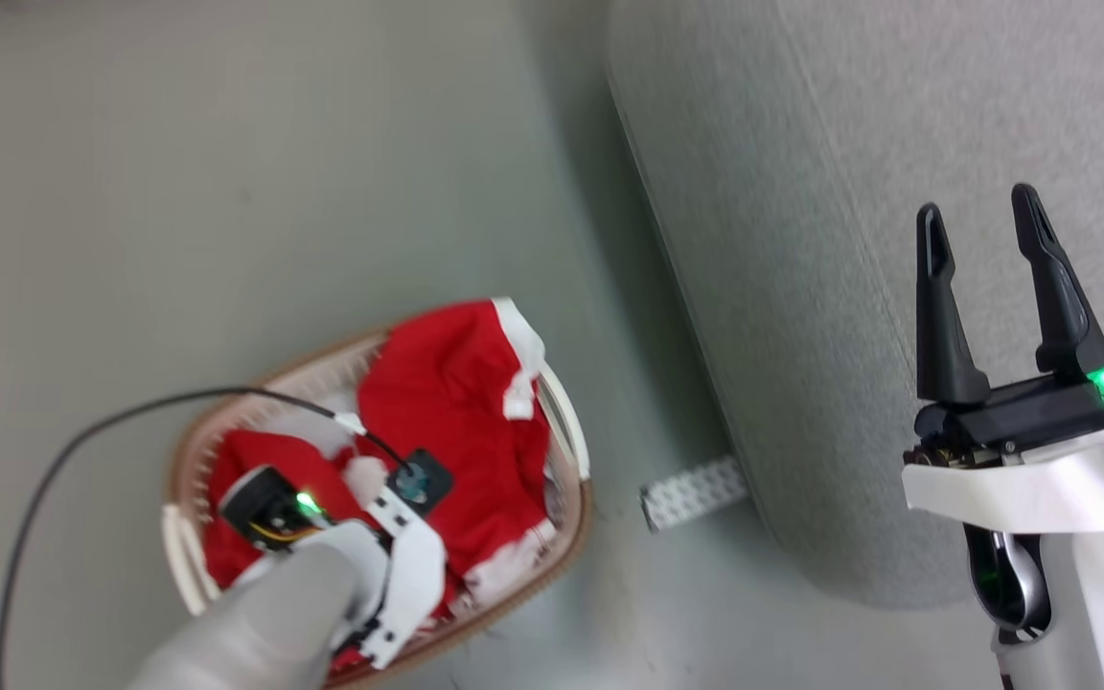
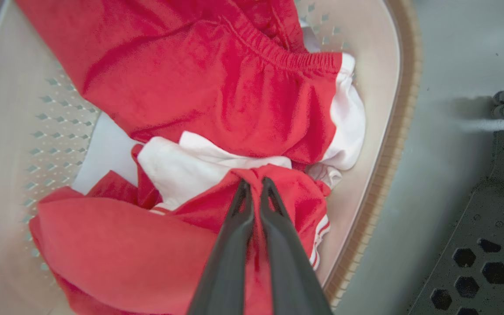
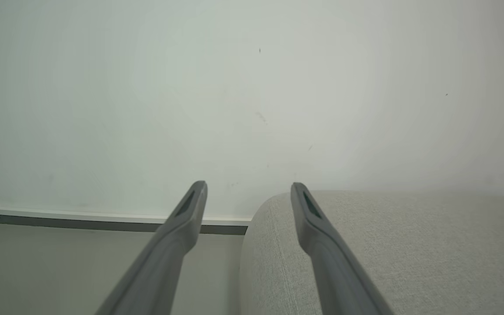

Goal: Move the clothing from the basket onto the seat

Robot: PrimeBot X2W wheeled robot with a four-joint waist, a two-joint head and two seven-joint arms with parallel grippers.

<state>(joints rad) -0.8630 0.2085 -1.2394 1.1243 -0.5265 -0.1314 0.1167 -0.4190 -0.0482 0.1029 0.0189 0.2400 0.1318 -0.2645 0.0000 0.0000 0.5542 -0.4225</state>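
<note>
The clothing is a heap of bright red fabric with white trim, lying in the oval cream basket on the floor. My left wrist reaches down into the basket. In the left wrist view my left gripper is shut, pinching a fold of the red clothing inside the basket's wall. To the right lies the light grey seat. My right gripper hovers open over it, holding nothing. The right wrist view shows the same open gripper at the seat's rounded edge.
A black cable loops over the floor to my left wrist. A small white perforated strip lies on the floor by the seat's base. A pale wall with a dark baseboard stands beyond the seat. My dark base is beside the basket.
</note>
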